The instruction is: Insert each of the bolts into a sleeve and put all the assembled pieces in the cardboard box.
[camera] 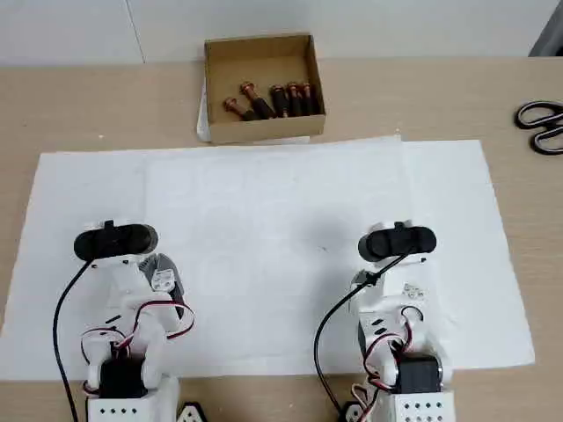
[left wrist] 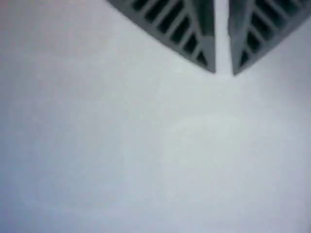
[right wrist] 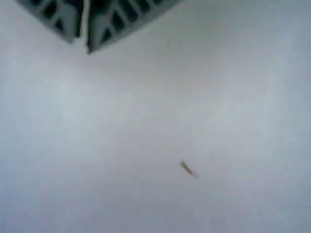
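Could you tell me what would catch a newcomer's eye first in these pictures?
The cardboard box at the far side of the table draws the eye first, with a row of dark, copper-tipped bolts lying inside it. Next come the two arms folded at the near edge of the white sheet, with the left gripper and right gripper shut above it. Scissors lie at the far right.

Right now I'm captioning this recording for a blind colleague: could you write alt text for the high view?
An open brown cardboard box at the far side of a wooden table holds several dark sleeved bolts. Two white robot arms sit folded at the near edge on a white paper sheet; black scissors lie at the picture's right.
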